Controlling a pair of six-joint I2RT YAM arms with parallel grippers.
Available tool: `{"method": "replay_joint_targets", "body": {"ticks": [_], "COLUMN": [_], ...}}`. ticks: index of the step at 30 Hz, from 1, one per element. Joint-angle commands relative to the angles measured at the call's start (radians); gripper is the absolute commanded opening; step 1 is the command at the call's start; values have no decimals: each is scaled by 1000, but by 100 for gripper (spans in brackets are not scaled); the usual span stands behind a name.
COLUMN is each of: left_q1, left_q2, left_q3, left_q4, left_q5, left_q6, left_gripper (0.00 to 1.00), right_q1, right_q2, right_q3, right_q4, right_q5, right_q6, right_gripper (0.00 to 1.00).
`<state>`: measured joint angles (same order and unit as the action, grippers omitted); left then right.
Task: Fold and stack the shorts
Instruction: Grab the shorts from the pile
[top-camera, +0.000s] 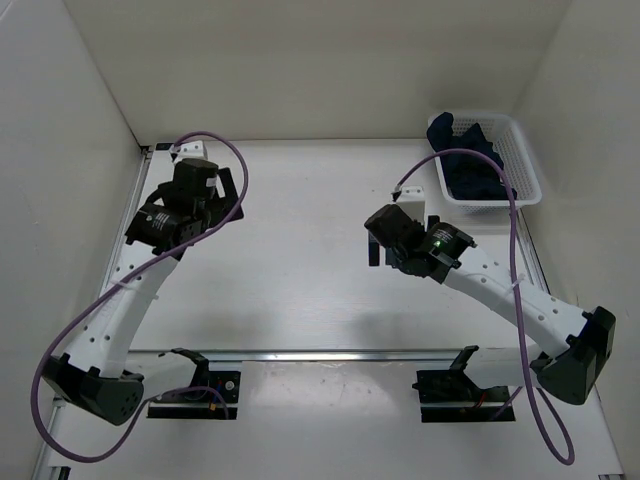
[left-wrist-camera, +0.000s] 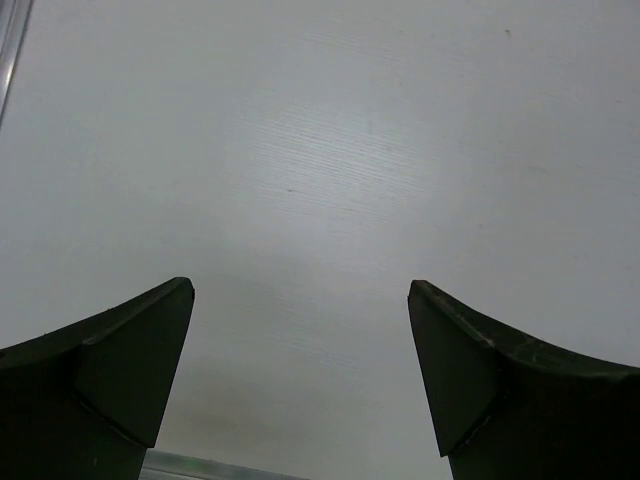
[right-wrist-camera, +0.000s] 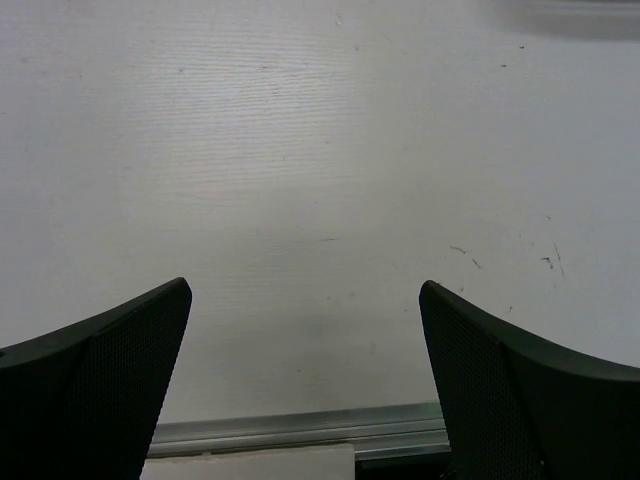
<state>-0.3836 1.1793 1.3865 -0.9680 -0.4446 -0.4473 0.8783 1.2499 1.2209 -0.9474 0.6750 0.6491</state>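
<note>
1. The white table (top-camera: 300, 290) fills the top view, with white walls on three sides.
2. The left arm (top-camera: 120, 310) reaches from its base at the near left toward the far left of the table. The right arm (top-camera: 510, 290) reaches from the near right toward the middle.
3. A white mesh basket (top-camera: 528, 165) sits in the far right corner of the table.
4. The shorts (top-camera: 470, 178), dark navy, lie bunched inside the basket, with part of the cloth draped over its left rim. They are well apart from both grippers.
5. The left gripper (left-wrist-camera: 300, 290) has its jaws spread wide and holds nothing. Only bare table shows between its fingers (left-wrist-camera: 130, 350).
6. The right gripper (right-wrist-camera: 305, 290) is also spread wide with nothing in it, over bare table. A metal rail (right-wrist-camera: 300, 428) shows at the bottom of its wrist view.
7. A purple cable (top-camera: 235, 155) loops off each arm.
</note>
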Motion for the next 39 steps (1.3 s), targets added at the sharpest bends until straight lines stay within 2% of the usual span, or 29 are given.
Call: {"method": "replay_joint_targets", "body": {"ticks": [1,4,7,8,9,10,12,13,15,18,20,24,30,34,38,39], "left_q1": [-1,-1,-1,-1,-1,-1,-1,-1,-1,-1,-1,-1,-1,8,8,8], "left_q2": [-64,-78,-87,-87,-87,-98,-107,-107,-116,-104,-92,-50,-21,-9,32,33], "left_q3": [14,14,14,14,14,14,5,5,5,26,39,39,48,48,48,48], "left_q4": [31,31,31,31,31,41,52,52,61,61,61,61,61,61,61,61], "left_q5": [121,156,185,185,173,173,164,164,175,208,208,208,208,185,166,141], "left_q6": [62,71,71,71,71,71,71,62,52,52,52,52,52,61,61,41], "left_gripper": [100,100,100,100,100,100,100,100,100,100,100,100,100,100,100,100], "right_q1": [-1,-1,-80,-141,-221,-321,-436,-552,-698,-816,-860,-950,-1015,-1050,-1050,-1050], "right_q2": [-3,17,46,65,84,109,147,196,293,443,526,796,1100,1235,1289,1289], "right_q3": [22,32,66,98,138,159,251,288,413,573,652,865,1162,1268,1251,1229], "right_q4": [-19,-19,-10,2,54,71,81,93,93,93,93,93,108,139,242,275], "right_q5": [44,55,66,66,11,-23,-102,-148,-286,-388,-429,-517,-554,-601,-641,-658], "right_q6": [44,55,-1,-35,-139,-176,-235,-246,-264,-264,-255,-235,-192,-157,-137,-126], "right_gripper": [99,99,99,99,98,98,98,98,98,98,96,96,96,94,85,78]}}
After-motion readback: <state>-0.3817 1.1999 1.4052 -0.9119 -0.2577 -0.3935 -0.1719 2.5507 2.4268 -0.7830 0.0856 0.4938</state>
